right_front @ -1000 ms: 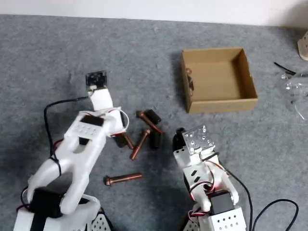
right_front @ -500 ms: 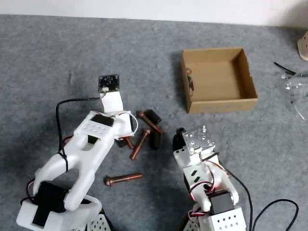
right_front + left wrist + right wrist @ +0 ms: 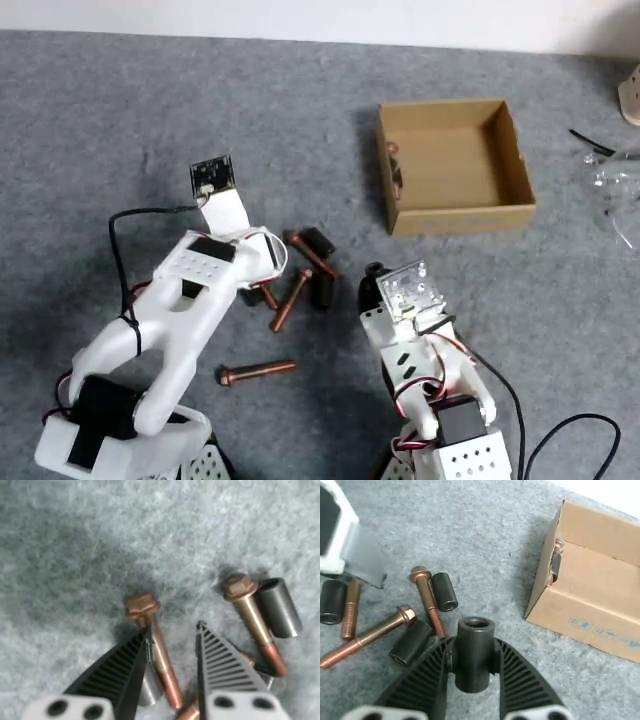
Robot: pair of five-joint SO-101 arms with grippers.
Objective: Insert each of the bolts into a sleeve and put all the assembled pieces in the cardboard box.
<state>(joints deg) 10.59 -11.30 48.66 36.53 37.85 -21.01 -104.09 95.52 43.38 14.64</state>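
Right gripper point(image 3: 474, 649) pinches an upright black cylindrical metal sleeve point(image 3: 476, 630). At its 9 o'clock in the high view, left gripper point(image 3: 174, 628) is spread astride a copper-coloured hex-head bolt point(image 3: 142, 605). Brown cardboard box point(image 3: 460, 218), at 1 o'clock, holds one assembled piece point(image 3: 554, 570). Most of the task seemingly remains.

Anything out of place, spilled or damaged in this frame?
Nothing stands out. Bolts and sleeves lie loose on the grey mat, one assembled piece rests against the cardboard box's inner wall, and the right gripper holds a sleeve upright.
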